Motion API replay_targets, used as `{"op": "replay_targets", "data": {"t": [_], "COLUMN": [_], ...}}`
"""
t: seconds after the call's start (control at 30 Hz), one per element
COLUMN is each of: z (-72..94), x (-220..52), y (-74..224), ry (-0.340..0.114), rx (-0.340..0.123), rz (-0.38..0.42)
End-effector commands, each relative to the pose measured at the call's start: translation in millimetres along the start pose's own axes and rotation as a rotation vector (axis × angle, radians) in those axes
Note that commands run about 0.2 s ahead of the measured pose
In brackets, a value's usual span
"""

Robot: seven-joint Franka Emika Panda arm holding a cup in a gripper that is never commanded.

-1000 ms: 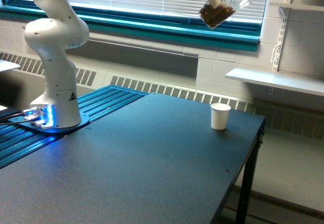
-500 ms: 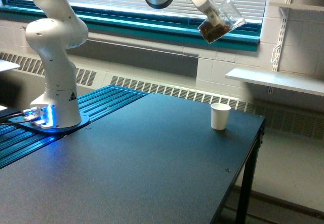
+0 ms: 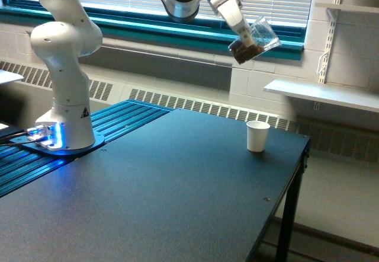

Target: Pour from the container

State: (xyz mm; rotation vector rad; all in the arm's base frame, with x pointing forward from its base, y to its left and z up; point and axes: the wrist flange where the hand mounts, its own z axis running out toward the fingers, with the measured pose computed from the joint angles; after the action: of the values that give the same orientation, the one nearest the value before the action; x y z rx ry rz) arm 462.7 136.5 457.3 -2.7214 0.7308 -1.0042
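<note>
The container is a small clear cup with brown granular stuff settled in its lower end. It hangs tilted high above the dark table, its mouth pointing to the exterior view's right. My gripper is shut on it, gripping its wall. A white paper cup stands upright on the table, well below the container and almost straight under it. Nothing is falling from the container.
The dark table ends at its right edge near the white cup. The arm's white base stands at the exterior view's left on a blue ribbed surface. A wall shelf sits at right behind the table.
The arm has lowered the container by a fair amount toward the white cup. Its tilt has increased slightly. The white cup has not moved.
</note>
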Motion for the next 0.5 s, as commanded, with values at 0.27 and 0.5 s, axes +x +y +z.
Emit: {"op": "replay_targets", "data": {"t": [0.27, 0.5], "z": [10.7, 22.0], "x": [-56.2, -80.0], "y": [-26.7, -31.6], "ry": [-0.049, -0.088], "rx": [0.024, 0.027], "rz": [-0.076, -0.090]}}
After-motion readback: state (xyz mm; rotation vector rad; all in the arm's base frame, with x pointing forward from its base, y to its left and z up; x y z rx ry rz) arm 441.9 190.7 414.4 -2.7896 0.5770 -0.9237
